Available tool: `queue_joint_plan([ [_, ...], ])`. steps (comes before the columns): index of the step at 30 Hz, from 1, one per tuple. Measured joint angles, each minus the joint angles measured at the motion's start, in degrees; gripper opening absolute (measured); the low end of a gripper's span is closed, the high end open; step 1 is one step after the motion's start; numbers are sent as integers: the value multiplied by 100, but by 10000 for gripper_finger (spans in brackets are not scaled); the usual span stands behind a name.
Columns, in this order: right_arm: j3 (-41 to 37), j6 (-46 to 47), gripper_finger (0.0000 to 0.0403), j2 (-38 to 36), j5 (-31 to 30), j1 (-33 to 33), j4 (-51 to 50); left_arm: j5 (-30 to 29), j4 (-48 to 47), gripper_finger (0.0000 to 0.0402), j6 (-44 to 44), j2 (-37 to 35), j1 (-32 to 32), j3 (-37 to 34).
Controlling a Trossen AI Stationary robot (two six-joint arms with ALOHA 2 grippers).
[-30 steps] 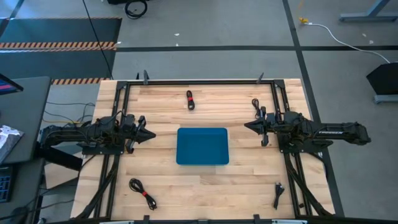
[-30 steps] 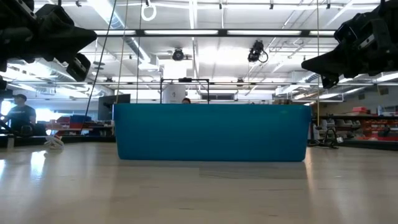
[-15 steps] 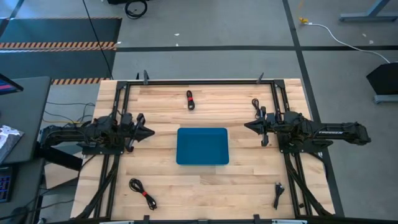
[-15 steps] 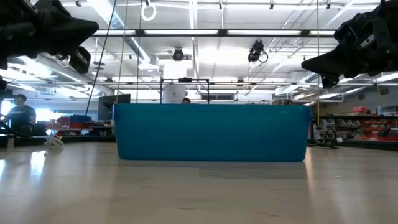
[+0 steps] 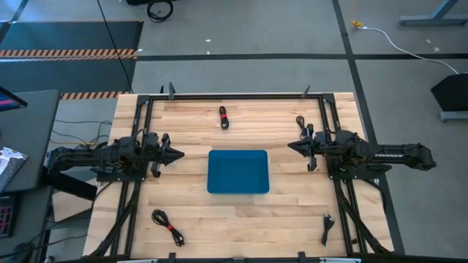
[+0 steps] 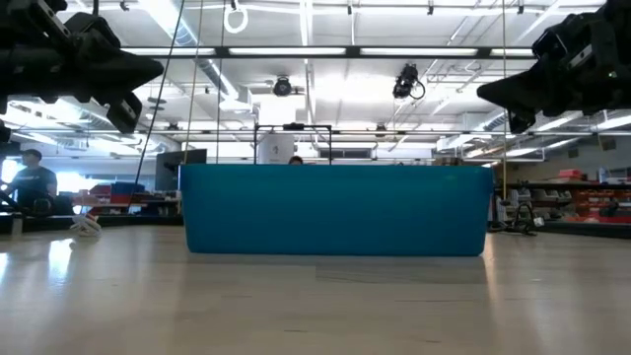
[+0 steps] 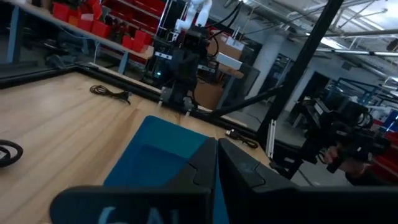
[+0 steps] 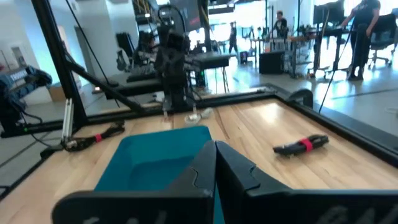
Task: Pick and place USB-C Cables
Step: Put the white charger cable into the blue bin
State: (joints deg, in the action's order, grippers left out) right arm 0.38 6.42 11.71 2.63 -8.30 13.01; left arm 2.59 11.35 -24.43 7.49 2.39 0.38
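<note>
The blue tray [image 5: 238, 172] lies at the table's middle. Several coiled black USB-C cables lie on the wood. One with a red band [image 7: 111, 93] is at the far side [image 5: 224, 117] [image 8: 301, 144]. One is by the right arm [image 5: 300, 122]. One with a red tie is at the near left [image 5: 167, 226] [image 8: 93, 140]. One is at the near right [image 5: 326, 229]. My left gripper [image 5: 178, 154] [image 7: 216, 155] is shut and empty, above the table left of the tray. My right gripper [image 5: 290, 146] [image 8: 216, 155] is shut and empty, right of the tray.
A black metal frame [image 5: 241, 96] runs along the table's edges and under both arms. Bare wood lies around the tray [image 6: 335, 209] on all sides. People and shelves show in the room beyond the table.
My left gripper has shifted a little toward the tray, rising slightly and then dipping, with its fingers still shut. The cables and the tray have kept still.
</note>
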Motion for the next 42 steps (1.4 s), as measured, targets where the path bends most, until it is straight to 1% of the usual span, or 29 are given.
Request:
queue_joint_plan([
  [3, 0, 2, 15, 0, 0, -2, 232, -115, -5, 23, -64, 0, 5, 6],
  [6, -2, 2, 15, 0, -2, -2, 357, -345, -293, 23, -82, 4, 5, 138],
  [9, -1, 2, 15, 0, -1, -2, 454, -639, -789, 30, -46, 0, 6, 500],
  [12, 0, 2, 15, 0, -2, -2, 505, -993, -1505, 44, -55, 97, 4, 924],
  [17, 0, 2, 15, 0, -6, -1, 550, -1393, -2278, 78, -200, 524, 4, 1677],
  [21, 0, 2, 15, 0, -21, -2, 578, -1744, -3164, 111, -578, 1073, 4, 2348],
  [25, -2, 4, 15, 0, -129, -2, 576, -2140, -4369, 142, -1312, 1680, 4, 3083],
  [28, -1, 2, 15, 0, -159, -2, 576, -2041, -5120, 161, -1527, 2138, 4, 3667],
  [33, 0, 2, 15, 0, -157, -2, 574, -1987, -6362, 179, -1541, 3049, 2, 4561],
  [35, 0, 2, 15, 0, -157, -2, 542, -1983, -6995, 181, -1359, 3477, 2, 4885],
  [38, -1, 3, 15, 0, -157, -2, 493, -1922, -7781, 181, -862, 4150, -7, 5251],
  [40, 0, 4, 15, 0, -156, -2, 490, -1831, -8085, 181, -400, 4584, -7, 5355],
  [42, 0, 4, 15, 0, -155, -2, 488, -1614, -8178, 183, 52, 4986, -7, 5381],
])
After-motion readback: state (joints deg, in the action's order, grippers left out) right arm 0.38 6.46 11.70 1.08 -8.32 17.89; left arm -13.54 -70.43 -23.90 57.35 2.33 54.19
